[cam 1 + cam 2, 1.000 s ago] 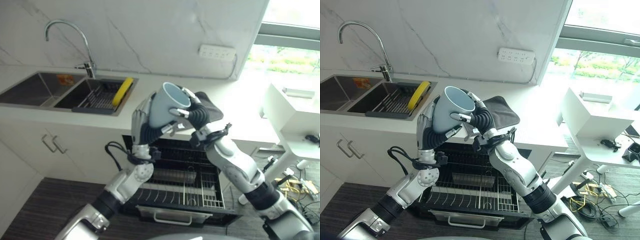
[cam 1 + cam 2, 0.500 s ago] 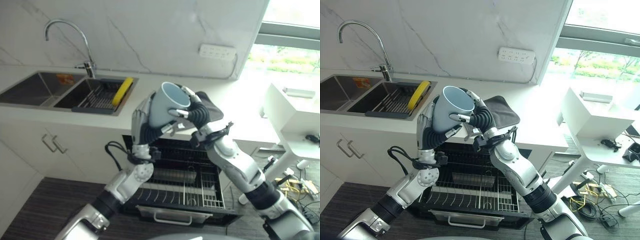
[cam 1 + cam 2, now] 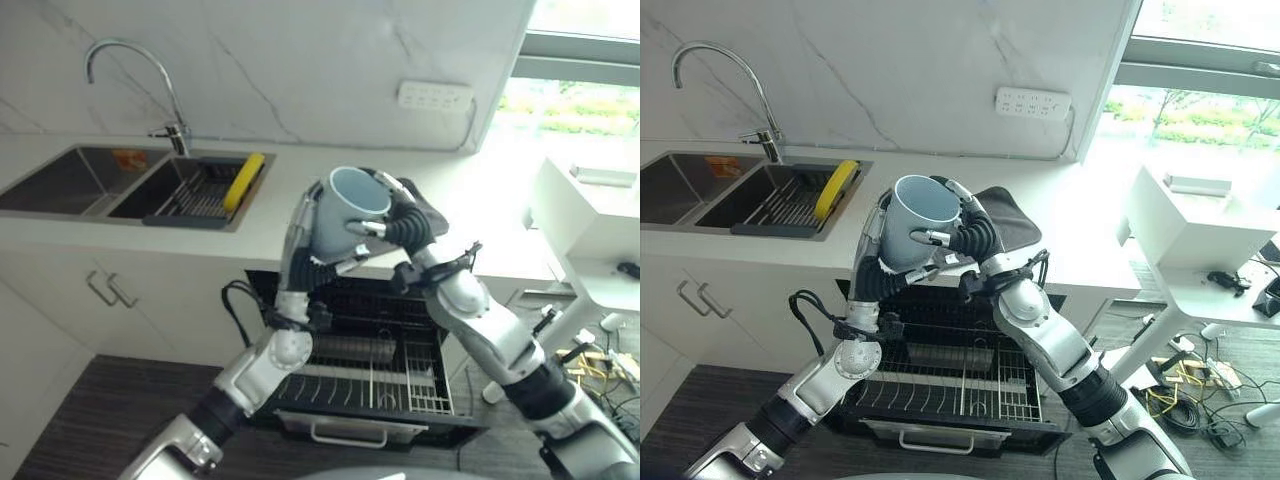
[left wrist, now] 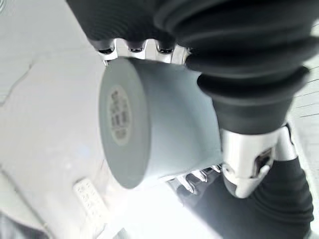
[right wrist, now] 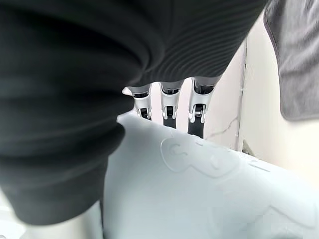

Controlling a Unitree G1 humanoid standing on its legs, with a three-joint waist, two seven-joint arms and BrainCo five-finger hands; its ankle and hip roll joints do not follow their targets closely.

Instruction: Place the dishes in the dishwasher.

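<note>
A light blue-grey cup (image 3: 338,215) is held up in the air over the open dishwasher, mouth up and tilted. My left hand (image 3: 303,258) has opened and is letting go of it, fingers up its side and thumb under it. My right hand (image 3: 408,226) is curled round the rim and far side. In the left wrist view the cup's base (image 4: 119,119) faces the camera between fingers (image 4: 130,48) and thumb. My right hand's fingers (image 5: 169,107) lie on the cup's wall (image 5: 199,199). The pulled-out wire rack (image 3: 372,382) is below.
A double sink (image 3: 70,178) with a tall tap (image 3: 130,55) is at the left; a yellow dish (image 3: 245,180) stands in its rack. A grey cloth (image 3: 1012,222) lies on the counter behind the hands. A white table (image 3: 1200,235) stands at the right.
Both hands and the cup have shifted a little to the right, and the cup stands slightly more upright. The view has shifted slightly too.
</note>
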